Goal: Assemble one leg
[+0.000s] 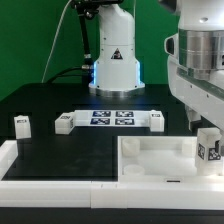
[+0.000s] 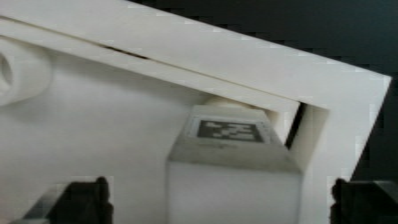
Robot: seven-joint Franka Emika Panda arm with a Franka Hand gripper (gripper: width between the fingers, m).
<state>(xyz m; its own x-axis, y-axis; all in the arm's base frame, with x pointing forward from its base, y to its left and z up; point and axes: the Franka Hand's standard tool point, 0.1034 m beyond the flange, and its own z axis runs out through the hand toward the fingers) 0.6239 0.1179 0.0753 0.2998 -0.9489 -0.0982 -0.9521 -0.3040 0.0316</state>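
The small white plastic leg post with a black-and-white tag on its face stands at the exterior view's right, near edge, just under the arm's wrist, at the right side of the large white square tray-like piece. Its lower part is hidden behind the tray's wall there. In the wrist view the same leg sits against the tray's raised rim, tag upward; whether it rests in a corner socket cannot be made out.

The jaws stand wide apart, one dark fingertip on each side of the leg, clear of it and gripping nothing. The tips are cut off by the picture's edge.

Farther left on the black worktop lie the flat white marker board, and three more small white blocks.
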